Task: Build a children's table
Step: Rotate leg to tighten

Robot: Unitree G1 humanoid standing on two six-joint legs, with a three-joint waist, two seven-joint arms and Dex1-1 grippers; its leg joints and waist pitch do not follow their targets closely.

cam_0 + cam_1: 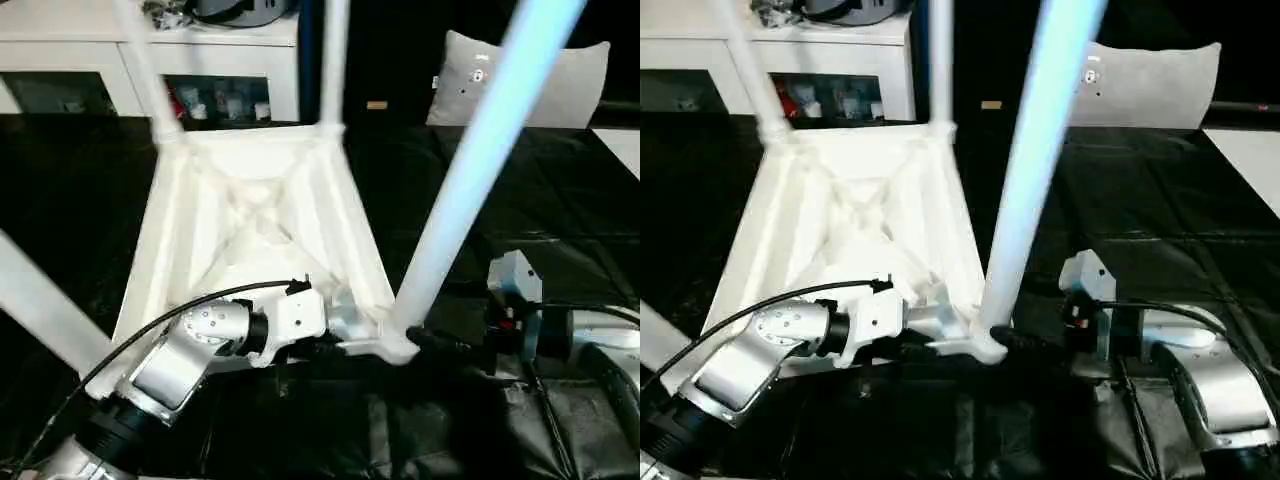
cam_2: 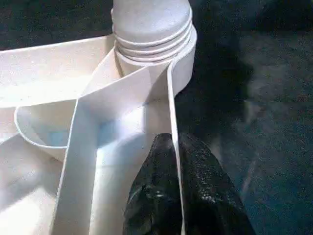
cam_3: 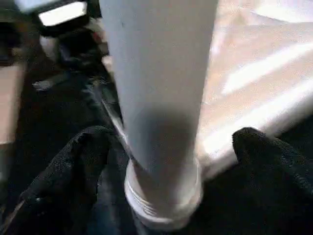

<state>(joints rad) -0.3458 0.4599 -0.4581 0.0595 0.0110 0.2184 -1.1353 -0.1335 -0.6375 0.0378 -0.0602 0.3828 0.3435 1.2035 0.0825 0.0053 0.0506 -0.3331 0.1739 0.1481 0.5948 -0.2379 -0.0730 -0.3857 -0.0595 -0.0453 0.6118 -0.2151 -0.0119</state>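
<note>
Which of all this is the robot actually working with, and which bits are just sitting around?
Working with:
- upturned white plastic ribbed tabletop
- white tapered tubular legs
- left tool, shut on a rim
- right tool

Sitting around:
- grey cushion
- white cabinet

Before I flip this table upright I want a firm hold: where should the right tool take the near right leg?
Low on the leg, just above its corner socket, coming level from the right side. The tube is widest and braced there, and the right tool already straddles it, open.
</note>
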